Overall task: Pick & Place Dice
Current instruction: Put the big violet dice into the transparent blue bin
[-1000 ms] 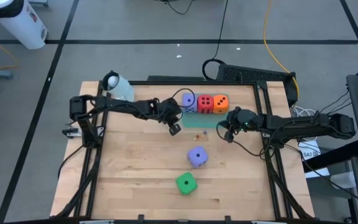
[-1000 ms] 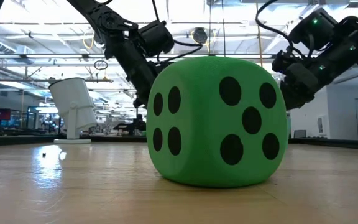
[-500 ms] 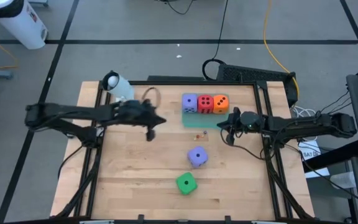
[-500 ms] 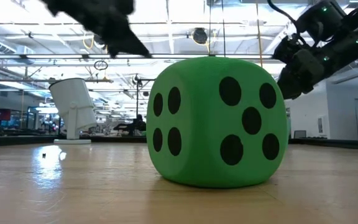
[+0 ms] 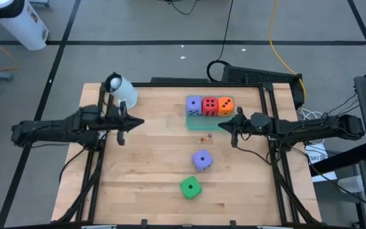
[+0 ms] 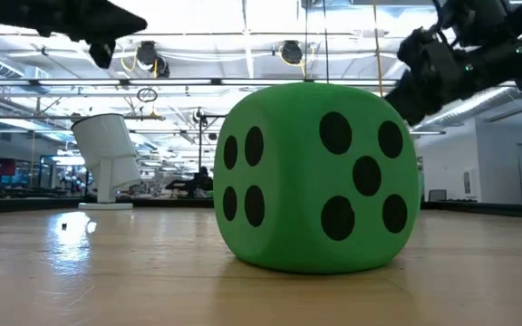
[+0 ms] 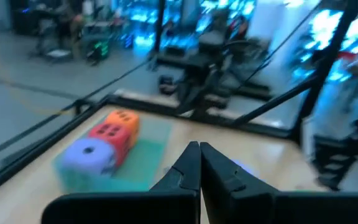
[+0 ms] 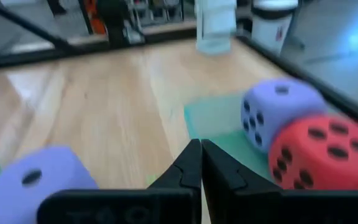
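Left gripper (image 5: 121, 130): has pulled back from the tray (image 5: 199, 123), fingers shut, empty.
Right gripper (image 5: 224, 129): fingers shut, empty.
Left to do: purple die (image 5: 201, 159), green die (image 5: 190, 187).

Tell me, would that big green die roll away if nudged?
Probably not far: the green die sits flat on the wooden table, so it should slide or tip one face. Its rounded edges and matte look suggest soft, light foam.
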